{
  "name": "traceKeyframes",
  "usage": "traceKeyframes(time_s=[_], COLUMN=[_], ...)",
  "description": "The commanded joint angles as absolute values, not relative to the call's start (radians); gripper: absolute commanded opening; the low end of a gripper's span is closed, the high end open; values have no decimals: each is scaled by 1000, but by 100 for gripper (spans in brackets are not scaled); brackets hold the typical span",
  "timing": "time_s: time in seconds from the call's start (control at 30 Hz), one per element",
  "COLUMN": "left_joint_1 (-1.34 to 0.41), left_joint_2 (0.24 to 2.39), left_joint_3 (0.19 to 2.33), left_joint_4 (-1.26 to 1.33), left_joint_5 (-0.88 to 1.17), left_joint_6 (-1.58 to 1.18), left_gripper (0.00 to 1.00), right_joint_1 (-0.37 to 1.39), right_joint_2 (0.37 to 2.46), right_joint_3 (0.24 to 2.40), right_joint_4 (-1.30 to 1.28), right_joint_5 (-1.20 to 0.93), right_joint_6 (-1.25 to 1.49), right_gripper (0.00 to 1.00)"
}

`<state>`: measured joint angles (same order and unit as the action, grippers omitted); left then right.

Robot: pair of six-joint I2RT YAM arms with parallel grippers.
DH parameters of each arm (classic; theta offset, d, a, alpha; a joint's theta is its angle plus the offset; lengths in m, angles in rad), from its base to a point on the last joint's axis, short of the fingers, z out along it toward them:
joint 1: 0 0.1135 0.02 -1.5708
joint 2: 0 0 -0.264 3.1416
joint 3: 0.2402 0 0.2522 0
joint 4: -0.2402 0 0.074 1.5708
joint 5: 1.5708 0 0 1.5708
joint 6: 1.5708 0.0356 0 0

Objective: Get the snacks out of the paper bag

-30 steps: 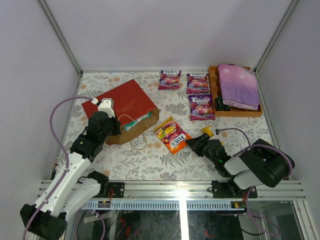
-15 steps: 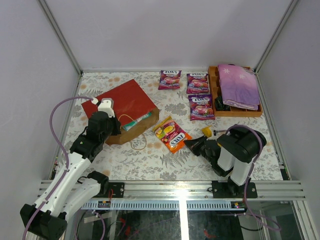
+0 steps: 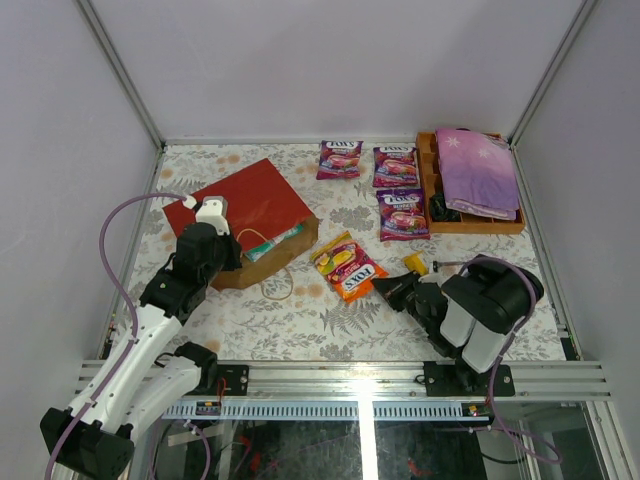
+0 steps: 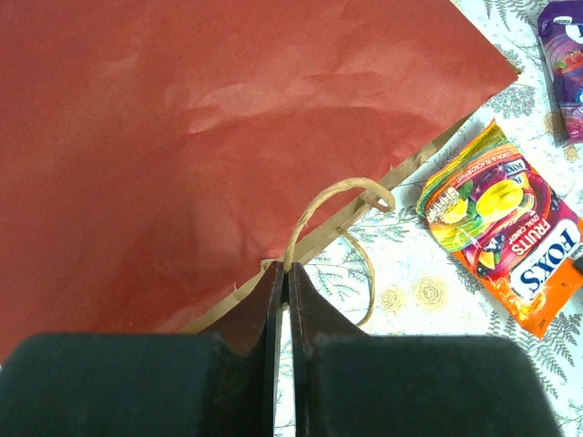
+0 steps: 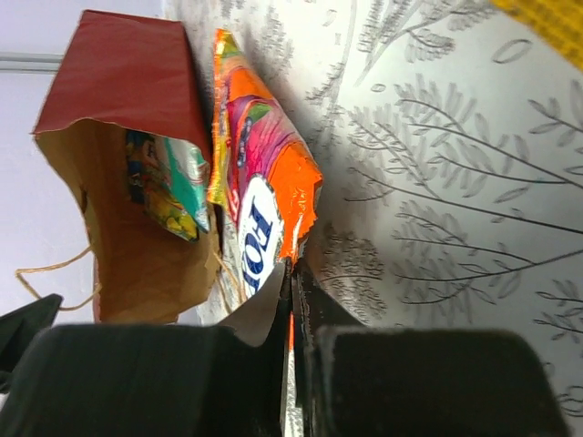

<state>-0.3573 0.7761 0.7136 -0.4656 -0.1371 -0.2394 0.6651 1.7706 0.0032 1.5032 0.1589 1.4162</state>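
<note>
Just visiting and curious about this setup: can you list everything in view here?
paper bag: one, red with brown inside, lying open at the table's left.
green pouch: one, green-yellow, inside the bag's mouth.
purple pouches: three, purple, far middle.
orange pouch: one, orange, table centre.
yellow bar: one, yellow, right of the orange pouch.
wooden tray: one, brown, far right.
cloth: one, purple with white flowers, on the tray.
dark item: one, black, in the tray, unidentifiable.
table: one, floral, beneath everything.
left claw: one, black, shut on the bag's edge.
right claw: one, black, shut on the orange pouch's corner.
</note>
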Motion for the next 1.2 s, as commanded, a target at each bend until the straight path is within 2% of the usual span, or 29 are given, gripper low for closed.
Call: traceKeyframes(time_s=[0.0, 0.13, 0.33, 0.5, 1.03, 1.17], left_joint_1=[-351, -351, -351, -352, -353, -351], left_joint_2=[780, 782, 784, 781, 778, 782], left_joint_3=[721, 721, 722, 721, 717, 718], left_joint_4=[-442, -442, -442, -442, -443, -443], left_joint_5=[-123, -125, -125, -123, -117, -114], left_joint_6=[-244, -244, -242, -244, -248, -248], left_gripper=[0, 0, 0, 0, 0, 0], right_joint_1=[672, 672, 672, 672, 672, 672], right_joint_2=[1639, 1419, 880, 517, 99, 35], right_joint_3=[-119, -141, -87, -83, -105, -109], right_joint_4=[1493, 1253, 590, 244, -234, -278], right_joint_5=[187, 207, 292, 356, 338, 342], right_joint_6=[1401, 1392, 1328, 1304, 1318, 1308], right_gripper=[0, 0, 0, 0, 0, 0])
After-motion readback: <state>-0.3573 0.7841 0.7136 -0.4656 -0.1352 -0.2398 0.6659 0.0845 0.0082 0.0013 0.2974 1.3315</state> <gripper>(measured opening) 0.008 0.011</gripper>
